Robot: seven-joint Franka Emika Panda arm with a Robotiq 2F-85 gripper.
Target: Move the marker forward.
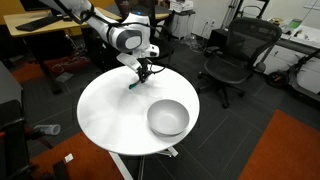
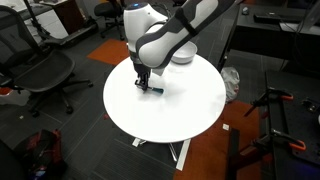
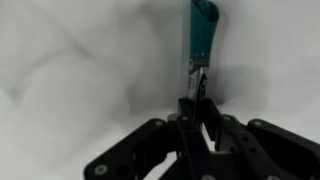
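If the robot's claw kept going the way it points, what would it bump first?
Probably the white table. The gripper points down, one end of the marker already between its fingertips, with the tabletop just beneath.

Black office chair (image 1: 238,55) — dark floor (image 1: 245,120)

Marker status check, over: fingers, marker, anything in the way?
Gripper shut on the marker at its dark end. Marker on or just above white table. Grey bowl stands apart, not touching it.

Open tabletop (image 1: 110,110) round marker (image 1: 135,83); bowl (image 1: 168,117) well apart.
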